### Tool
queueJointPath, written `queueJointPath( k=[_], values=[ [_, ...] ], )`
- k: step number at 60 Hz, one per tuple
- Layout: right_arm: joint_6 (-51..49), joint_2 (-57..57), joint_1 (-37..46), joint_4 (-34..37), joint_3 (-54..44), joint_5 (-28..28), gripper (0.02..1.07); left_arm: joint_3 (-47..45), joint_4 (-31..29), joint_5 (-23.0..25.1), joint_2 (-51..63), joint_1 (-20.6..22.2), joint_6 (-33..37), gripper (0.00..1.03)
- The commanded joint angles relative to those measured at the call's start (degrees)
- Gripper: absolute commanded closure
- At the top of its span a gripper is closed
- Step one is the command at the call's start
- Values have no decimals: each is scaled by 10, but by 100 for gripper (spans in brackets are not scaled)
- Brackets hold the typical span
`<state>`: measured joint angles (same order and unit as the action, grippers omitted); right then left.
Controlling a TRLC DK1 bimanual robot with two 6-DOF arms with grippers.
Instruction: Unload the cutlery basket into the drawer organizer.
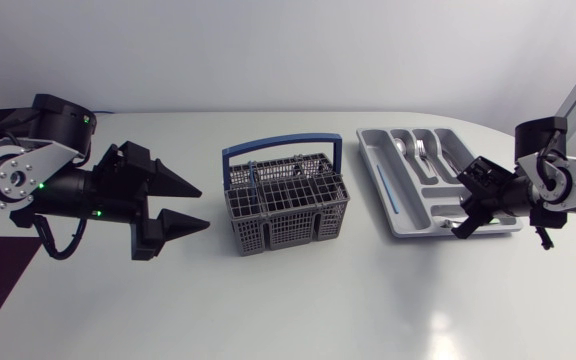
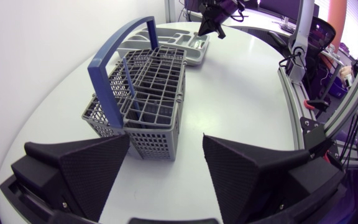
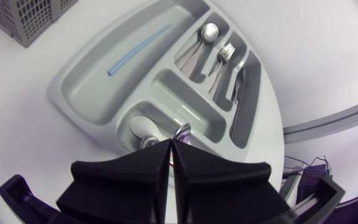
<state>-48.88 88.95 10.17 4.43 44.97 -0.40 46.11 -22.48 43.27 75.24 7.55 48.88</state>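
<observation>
From above, the cutlery basket [image 1: 286, 208], grey mesh with a blue handle [image 1: 283, 147] arched over it, stands upright in the middle of the white bench [image 1: 298, 300]. The grey drawer organizer [image 1: 405, 222] lies to its right, well apart from it. The left tool [image 1: 196, 206] hangs well above the bench beside the basket's left wall, short of touching it, with its two wedge fingers spread wide apart. The right tool [image 1: 465, 222] hangs over the near end of the organizer. A thin blue stick [image 1: 386, 188] lies in the long compartment, and a spoon [image 1: 400, 148] and a fork [image 1: 422, 152] lie in the narrow ones beside it. In the left wrist view the basket sits just ahead of the parted fingers [image 2: 79, 168] with bare bench between them. The organizer lies farther off, past the basket, with the other arm's tool above it. In the right wrist view the right tool's fingers [image 3: 135, 174] are drawn together, with only a sliver between them. A small metal piece [image 3: 183, 130] juts out right at their tips and looks pinched between them. It is over the short compartment at the organizer's near end, where a spoon bowl [image 3: 143, 128] already lies. The basket's corner shows well beyond the organizer.
</observation>
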Motion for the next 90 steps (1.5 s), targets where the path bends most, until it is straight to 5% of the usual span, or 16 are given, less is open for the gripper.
queueJointPath(
  k=[1, 23, 40, 44, 52, 69, 77, 86, 90],
  values=[
    [-31, 41, 14, -25, -11, 15, 99, -5, -5, 7, -4, 11, -11, 5],
    [-46, 121, 10, -147, -20, 64, 90, -14, -1, 7, 2, 23, -9, 5],
    [-39, 114, -9, -153, -17, 75, 86, -20, 1, 7, 1, 18, -6, 5],
    [-36, 106, -14, -153, -21, 76, 72, -20, 1, 7, 1, 18, -5, 5],
    [-26, 59, -28, -137, -30, 88, 9, -21, 3, 7, 3, 17, -5, 5],
    [88, -129, -128, -31, -32, 82, 7, -22, 22, 7, 28, 32, -7, 5],
    [143, -166, -204, 2, -34, 87, 7, -12, 38, 9, 71, 45, -12, 27],
    [186, -182, -278, 17, -30, 97, 10, -7, 97, 10, 97, 46, -63, 80],
    [195, -181, -305, 17, -30, 110, 10, -6, 116, 11, 103, 47, -78, 82]
  ],
)
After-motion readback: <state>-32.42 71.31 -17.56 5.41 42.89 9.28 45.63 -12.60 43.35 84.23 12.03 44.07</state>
